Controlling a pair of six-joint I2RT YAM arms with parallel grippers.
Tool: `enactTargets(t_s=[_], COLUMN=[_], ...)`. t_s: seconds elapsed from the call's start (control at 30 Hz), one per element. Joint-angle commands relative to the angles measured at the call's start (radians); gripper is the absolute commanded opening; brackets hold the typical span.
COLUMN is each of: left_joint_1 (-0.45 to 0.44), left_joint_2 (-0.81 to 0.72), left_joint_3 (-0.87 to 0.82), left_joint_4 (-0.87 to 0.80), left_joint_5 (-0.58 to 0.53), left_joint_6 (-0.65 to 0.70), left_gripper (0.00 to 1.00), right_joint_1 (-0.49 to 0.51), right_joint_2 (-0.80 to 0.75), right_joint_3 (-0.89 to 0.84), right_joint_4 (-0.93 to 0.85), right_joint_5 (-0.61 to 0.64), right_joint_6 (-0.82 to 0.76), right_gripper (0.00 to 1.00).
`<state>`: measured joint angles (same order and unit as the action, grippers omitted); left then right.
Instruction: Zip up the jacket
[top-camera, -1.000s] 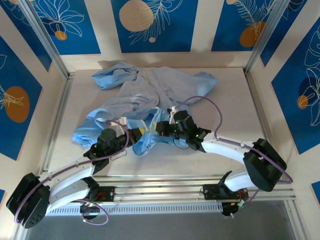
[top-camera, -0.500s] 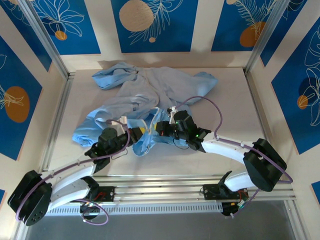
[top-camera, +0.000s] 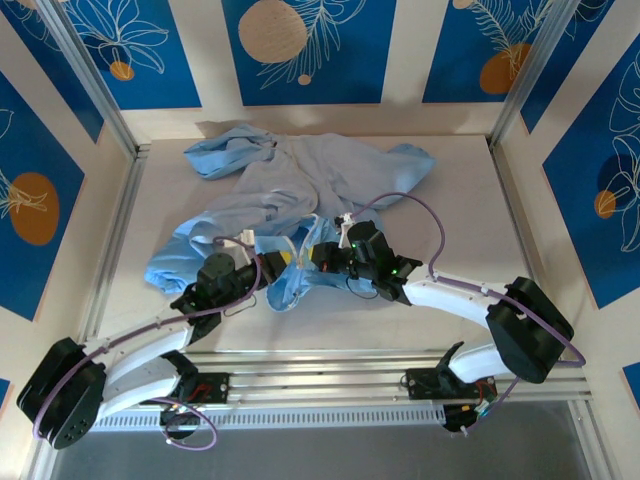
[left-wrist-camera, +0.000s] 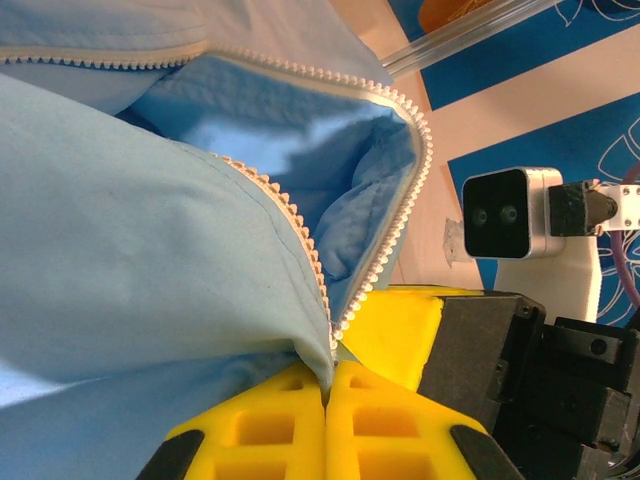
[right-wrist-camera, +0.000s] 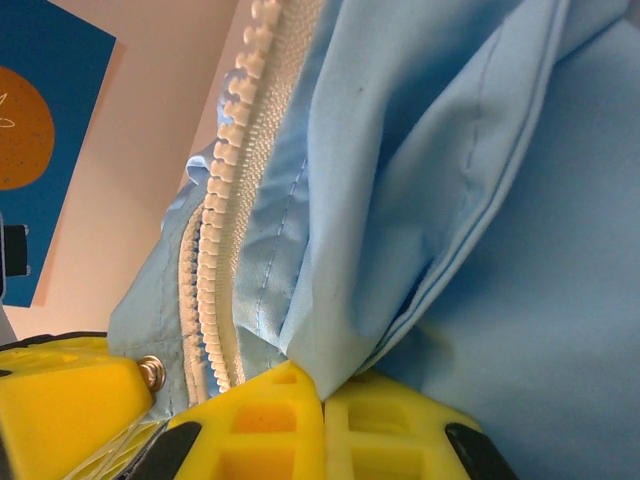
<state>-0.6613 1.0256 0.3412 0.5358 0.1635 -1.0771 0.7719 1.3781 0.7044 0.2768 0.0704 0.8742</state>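
Jacket (top-camera: 300, 185) edge vanishes into both clamped jaws; zipper teeth (left-wrist-camera: 308, 255) partly covered.

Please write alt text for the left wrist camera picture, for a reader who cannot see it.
The left gripper, yellow jaws shut, pinches the light-blue jacket where its two rows of white zipper teeth come together; above, the rows spread apart, unzipped. At right stands the other arm's wrist camera.

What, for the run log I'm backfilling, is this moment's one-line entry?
left gripper: shut on light-blue thin fabric jacket at zipper edge | right gripper: shut on same jacket beside white zipper teeth | zipper: rows apart
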Motion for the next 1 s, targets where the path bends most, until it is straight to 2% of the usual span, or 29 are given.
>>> enactTargets(t_s=[0.0,0.97], left_joint_1=[0.007,0.005], left_joint_2=[0.002,-0.013], left_joint_3=[0.008,-0.032], left_joint_4=[0.045,0.059], left_joint_5=[0.016,0.022], left_joint_6=[-0.016,-0.032], left_gripper=[0.00,0.00], right_joint_1=[-0.001,-0.005], right_joint_2=[-0.019,-0.011], right_joint_3=[0.000,0.012], right_joint_4=[0.044,0.045], right_joint_5=[-0.003,0.003], right_joint_6=[0.006,0.023], right_gripper=[0.00,0.00])
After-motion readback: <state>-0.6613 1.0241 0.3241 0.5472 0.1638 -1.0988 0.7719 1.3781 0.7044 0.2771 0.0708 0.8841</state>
